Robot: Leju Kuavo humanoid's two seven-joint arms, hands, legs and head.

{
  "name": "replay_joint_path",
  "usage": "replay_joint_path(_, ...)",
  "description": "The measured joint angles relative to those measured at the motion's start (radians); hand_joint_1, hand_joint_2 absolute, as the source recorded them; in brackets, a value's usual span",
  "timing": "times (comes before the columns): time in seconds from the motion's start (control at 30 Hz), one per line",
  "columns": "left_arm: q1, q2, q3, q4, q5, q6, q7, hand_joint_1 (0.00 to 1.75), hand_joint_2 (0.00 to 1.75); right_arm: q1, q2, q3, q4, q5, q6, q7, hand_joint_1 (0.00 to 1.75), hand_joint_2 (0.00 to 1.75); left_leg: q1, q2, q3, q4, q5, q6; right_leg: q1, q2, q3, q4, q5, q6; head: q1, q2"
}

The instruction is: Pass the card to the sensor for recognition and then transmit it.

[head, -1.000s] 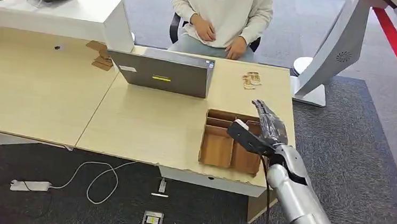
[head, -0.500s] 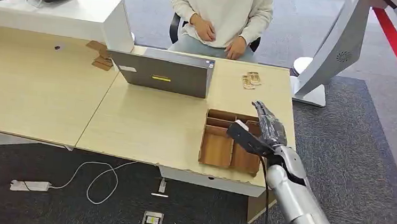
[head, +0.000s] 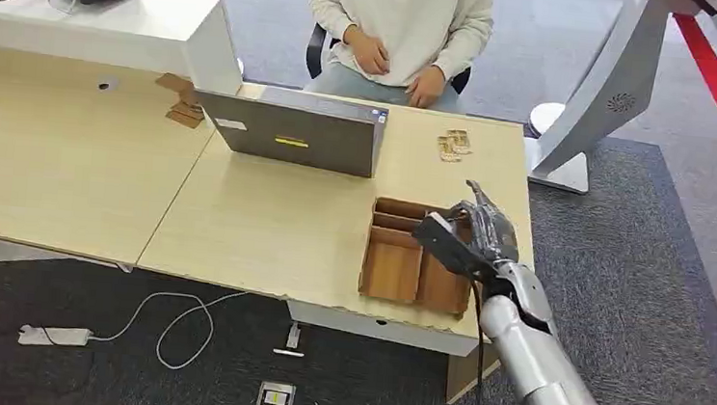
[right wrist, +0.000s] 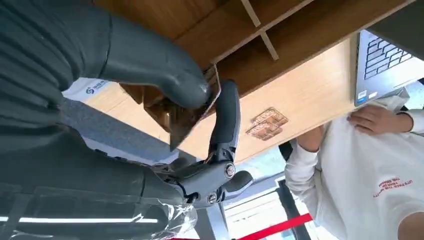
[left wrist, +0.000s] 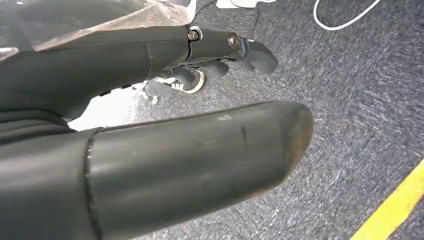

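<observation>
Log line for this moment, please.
right hand: pinches card above compartment tray | left hand: hangs over carpet, holds nothing | step: card not yet at sensor

- right arm (head: 539,372) is looking silver and tube-shaped, with a black cable running down along it
- right hand (head: 475,239) is showing dark grey fingers and a thick grey thumb (right wrist: 150,60), plus small silver screws at the finger bases
- left hand (left wrist: 165,150) is sporting the same chunky grey thumb and darker fingers, with clear plastic wrapping around the wrist
</observation>
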Motion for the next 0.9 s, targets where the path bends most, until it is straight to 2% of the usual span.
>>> replay_joint_path(0.27, 0.002, 0.000, 0.000, 0.000, 0.019, 0.006, -0.008, 0.00, 0.00, -0.005, 0.008, 0.000, 0.017, -0.016, -0.004, -0.022, 1.75, 1.75, 0.000, 0.000, 0.000, 0.000, 0.000, 0.000, 0.000, 0.000, 0.000, 0.000, 0.000, 0.000, 0.000, 0.000)
replay_joint_path(0.47, 0.002, 0.000, 0.000, 0.000, 0.024, 0.011, -0.018, 0.00, 0.00, -0.004, 0.004, 0.000, 0.019, -0.024, -0.022, -0.023, 1.59, 1.75, 0.000, 0.000, 0.000, 0.000, 0.000, 0.000, 0.000, 0.000, 0.000, 0.000, 0.000, 0.000, 0.000, 0.000)
replay_joint_path(0.7, 0.002, 0.000, -0.001, 0.000, 0.010, 0.020, -0.021, 0.00, 0.00, -0.017, -0.024, -0.003, -0.029, -0.047, -0.077, -0.017, 1.73, 1.75, 0.000, 0.000, 0.000, 0.000, 0.000, 0.000, 0.000, 0.000, 0.000, 0.000, 0.000, 0.000, 0.000, 0.000)
replay_joint_path(0.9, 0.002, 0.000, -0.008, 0.000, 0.002, 0.023, -0.024, 0.00, 0.00, -0.074, -0.053, -0.030, -0.102, -0.071, -0.121, -0.017, 1.71, 1.75, 0.000, 0.000, 0.000, 0.001, 0.000, 0.000, 0.000, 0.000, 0.000, 0.000, 0.000, 0.000, 0.000, 0.000)
